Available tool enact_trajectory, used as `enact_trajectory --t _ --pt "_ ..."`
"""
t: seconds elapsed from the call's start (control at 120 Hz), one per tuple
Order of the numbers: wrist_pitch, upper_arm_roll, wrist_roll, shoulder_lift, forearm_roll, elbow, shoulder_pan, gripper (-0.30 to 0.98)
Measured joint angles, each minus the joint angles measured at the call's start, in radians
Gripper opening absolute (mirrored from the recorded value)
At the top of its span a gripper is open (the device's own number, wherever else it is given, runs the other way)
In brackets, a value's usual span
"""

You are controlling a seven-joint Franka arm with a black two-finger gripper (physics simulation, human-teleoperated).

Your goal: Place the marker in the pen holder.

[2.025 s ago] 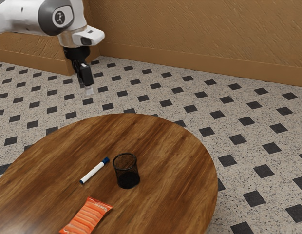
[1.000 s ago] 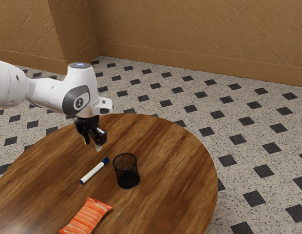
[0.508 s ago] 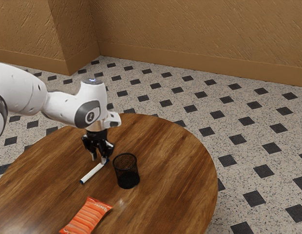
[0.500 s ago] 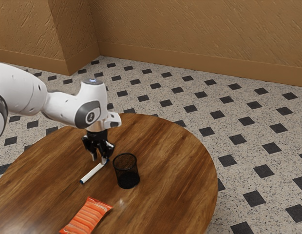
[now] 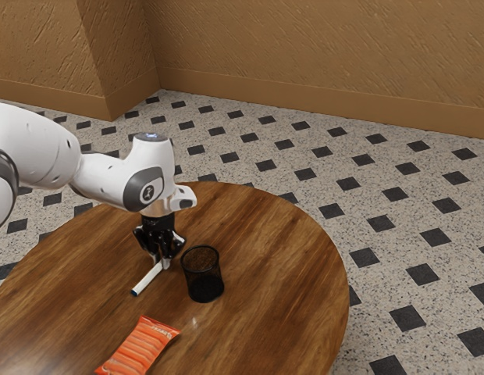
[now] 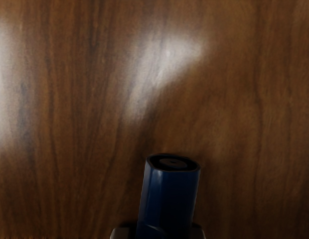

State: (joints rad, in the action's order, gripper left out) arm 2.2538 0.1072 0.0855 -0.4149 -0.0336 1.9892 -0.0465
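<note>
My gripper (image 5: 161, 266) is low over the round table, shut on the marker (image 5: 147, 281) near its blue-capped end. The white barrel slants from the fingers toward the exterior view's lower left, and the hand partly covers the cap. At the wrist view's lower edge, the marker's blue cap (image 6: 169, 199) stands out between the two fingertips of the gripper (image 6: 159, 233). Just beside the hand, toward the exterior view's right, the black mesh pen holder (image 5: 203, 275) stands upright.
An orange packet (image 5: 140, 345) lies on the wooden table (image 5: 261, 312), nearer the exterior view's lower edge than the pen holder. The table's rounded edge curves past the pen holder on the exterior view's right.
Compared with half a second ago, my hand is slightly lower and the fingers have come together on the marker. The marker has shifted a little. Earlier, the arm came down from above the floor.
</note>
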Motion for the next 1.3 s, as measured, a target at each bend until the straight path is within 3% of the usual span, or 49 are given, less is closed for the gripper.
enact_trajectory --t 0.125,0.383,0.517,0.742,1.058,1.3 --pt "-0.007 -0.001 0.014 0.041 -0.002 0.002 -0.001 -0.04" --pt "-0.121 -0.048 0.034 0.416 -0.012 0.024 -0.019 -0.09" --pt "-0.161 -0.058 0.039 0.505 0.008 0.032 -0.063 -0.10" --pt "-0.152 -0.059 0.043 0.459 0.045 0.026 -0.143 -0.10" --pt "-0.065 -0.060 0.046 0.349 0.043 -0.004 -0.138 -0.10" --pt "0.083 -0.059 0.046 0.292 0.040 0.006 -0.126 -0.10"
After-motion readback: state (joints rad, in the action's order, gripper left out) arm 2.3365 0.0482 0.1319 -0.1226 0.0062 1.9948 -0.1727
